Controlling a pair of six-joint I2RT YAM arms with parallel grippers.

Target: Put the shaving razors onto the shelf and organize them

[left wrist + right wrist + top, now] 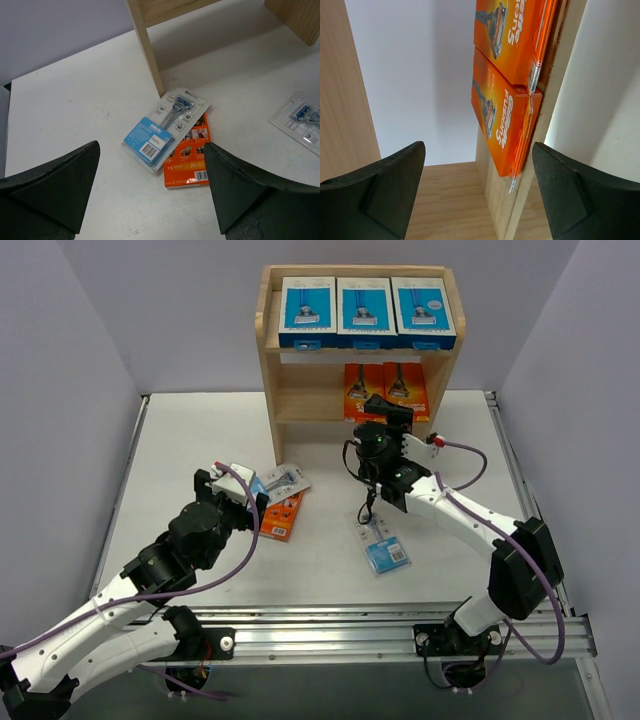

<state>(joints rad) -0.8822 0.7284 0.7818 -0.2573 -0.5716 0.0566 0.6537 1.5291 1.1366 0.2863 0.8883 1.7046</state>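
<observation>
While the right pincer (477,150) stands at the front of the shelf (270,360), its jaws are spread wide and grip nothing; two orange boxes (507,115) stand side by side on a lower tier, against the right side panel, just beyond the fingertips. Three blue-and-white boxes (365,310) fill the top tier in a row. The left pincer (151,147) hangs over the surface (200,440) near the shelf's left foot, jaws at a wide spread and empty. Beneath it a blister card (162,127) lies partly across a third orange box (189,165). A second blister card (385,548) lies flat at the near centre, beside the right arm.
</observation>
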